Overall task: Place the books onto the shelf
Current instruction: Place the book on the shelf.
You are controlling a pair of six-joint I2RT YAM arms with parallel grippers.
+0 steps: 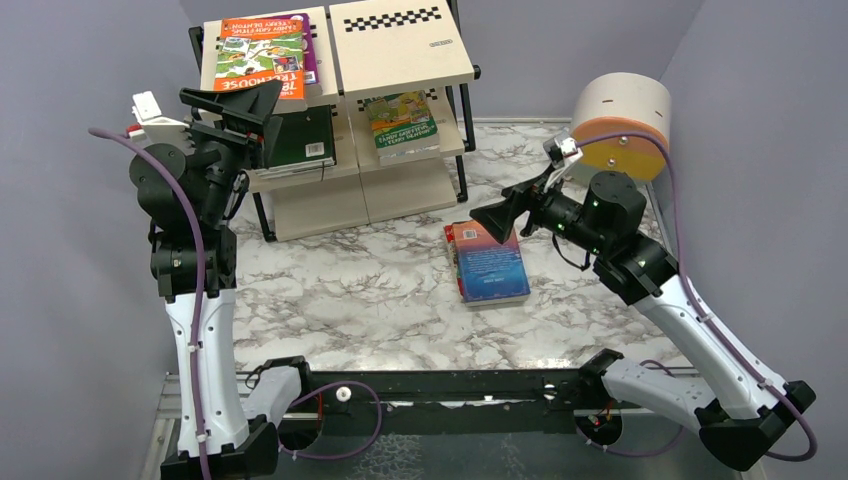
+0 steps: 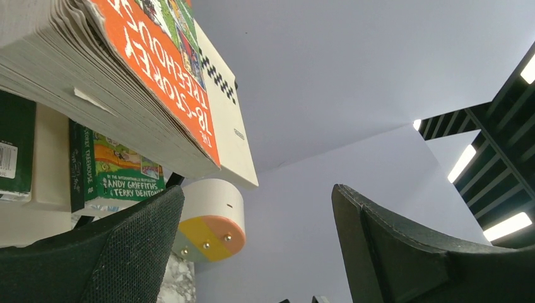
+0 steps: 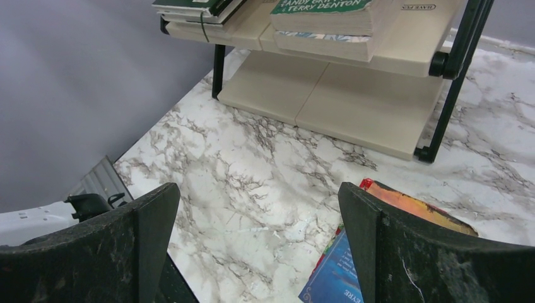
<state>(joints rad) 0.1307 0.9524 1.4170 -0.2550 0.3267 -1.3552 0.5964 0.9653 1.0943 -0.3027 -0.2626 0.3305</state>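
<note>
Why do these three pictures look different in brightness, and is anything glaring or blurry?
Top external view: even light, only soft shadows on the white marble tabletop. Left wrist view: tilted upward, so bright ceiling light strips glare at the right, and the orange paperback book looms large. Right wrist view: the black fingers look dark against bright marble.

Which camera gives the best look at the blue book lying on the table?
The top external view: the blue book lies almost wholly visible on the marble table. The right wrist view catches only its corner; the left wrist view misses it.
</note>
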